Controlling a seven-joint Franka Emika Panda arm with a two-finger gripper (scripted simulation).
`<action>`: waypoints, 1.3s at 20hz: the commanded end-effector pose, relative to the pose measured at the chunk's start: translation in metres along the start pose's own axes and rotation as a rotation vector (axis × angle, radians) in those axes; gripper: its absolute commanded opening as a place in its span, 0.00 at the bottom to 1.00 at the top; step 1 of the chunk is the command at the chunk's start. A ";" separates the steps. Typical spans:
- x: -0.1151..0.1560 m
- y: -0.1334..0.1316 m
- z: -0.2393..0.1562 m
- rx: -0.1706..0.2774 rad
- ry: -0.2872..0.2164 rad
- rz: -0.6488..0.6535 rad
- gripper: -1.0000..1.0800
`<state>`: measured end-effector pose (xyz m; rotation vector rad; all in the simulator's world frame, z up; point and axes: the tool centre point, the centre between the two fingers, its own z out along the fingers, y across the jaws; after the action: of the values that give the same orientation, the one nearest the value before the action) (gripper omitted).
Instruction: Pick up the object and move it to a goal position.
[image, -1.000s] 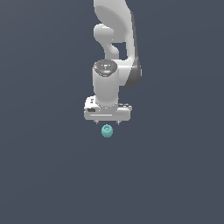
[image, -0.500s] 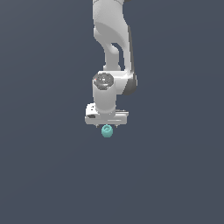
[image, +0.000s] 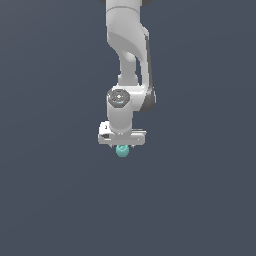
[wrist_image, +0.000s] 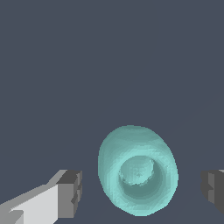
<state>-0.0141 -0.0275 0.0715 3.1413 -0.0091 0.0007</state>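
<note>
The object (image: 122, 151) is a small teal roundish lump lying on the dark grey floor, straight below the white hand. In the wrist view the object (wrist_image: 131, 148) looks like a bumpy lump with a hollow in its top. My gripper (wrist_image: 142, 192) is open and straddles it, with one dark fingertip (wrist_image: 72, 192) on one side and the other at the picture's edge. There are gaps on both sides, so neither pad touches it. In the exterior view the gripper (image: 122, 145) sits right over the object and the fingers are hard to make out.
The plain dark grey floor (image: 200, 200) spreads all around. The white arm (image: 127, 45) rises straight up above the hand. No other objects show.
The hand has come down onto the object. The gap seen between hand and lump a second ago has closed. The object has not moved.
</note>
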 end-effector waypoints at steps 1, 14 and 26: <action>-0.001 0.000 0.013 0.000 -0.001 0.000 0.96; 0.000 0.000 0.032 0.000 -0.001 0.000 0.00; 0.002 0.001 0.019 0.000 0.001 -0.001 0.00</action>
<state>-0.0133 -0.0282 0.0473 3.1416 -0.0078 -0.0006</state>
